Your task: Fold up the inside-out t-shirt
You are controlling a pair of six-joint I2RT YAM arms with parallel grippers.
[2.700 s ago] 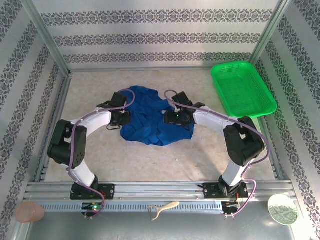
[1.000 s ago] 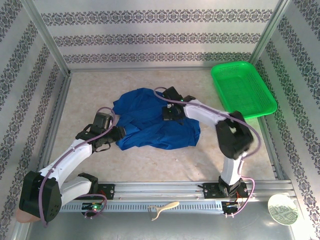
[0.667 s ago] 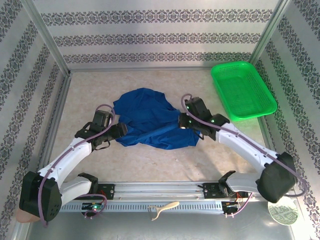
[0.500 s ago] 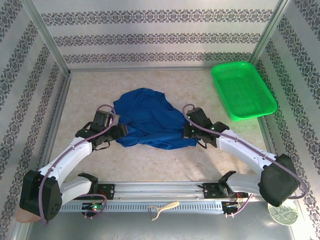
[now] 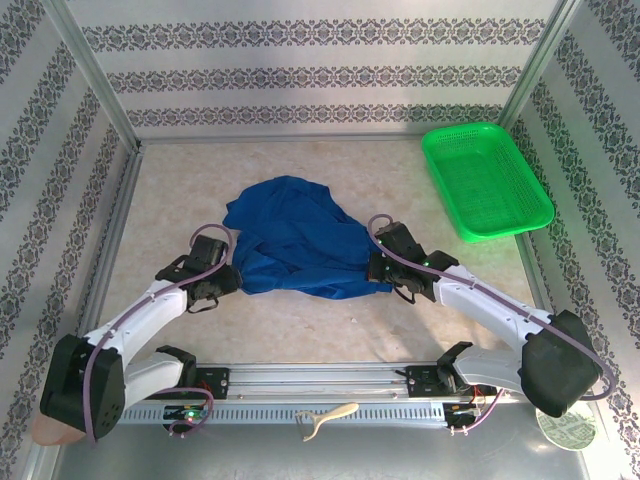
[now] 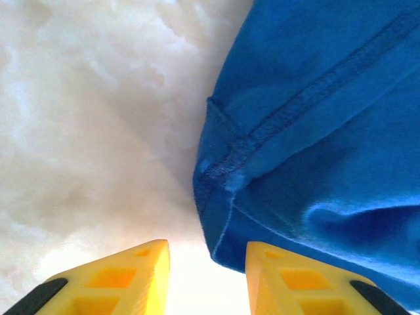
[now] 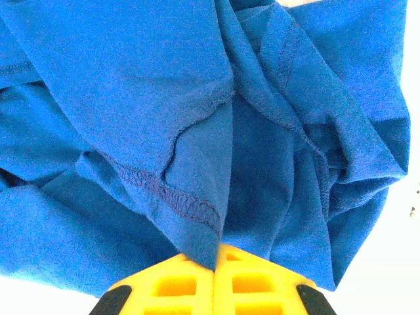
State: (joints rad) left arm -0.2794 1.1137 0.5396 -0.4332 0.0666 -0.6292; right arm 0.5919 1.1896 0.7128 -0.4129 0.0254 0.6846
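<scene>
The marbled table (image 5: pixel 170 190) bears one blue t-shirt (image 5: pixel 295 235) and one green basket (image 5: pixel 485 180).

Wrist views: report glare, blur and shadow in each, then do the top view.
Left wrist: table washed out, glare between the yellow fingers; t-shirt seam sharp. Right wrist: stitching crisp, folds shadowed, table corner blown out. Top external: even light, faint shadows.

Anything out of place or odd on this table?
Nothing spilled or damaged. The t-shirt lies crumpled mid-table with its seams showing. The right fingers pinch a fold of it, and the left fingers stand apart at a hem corner.
</scene>
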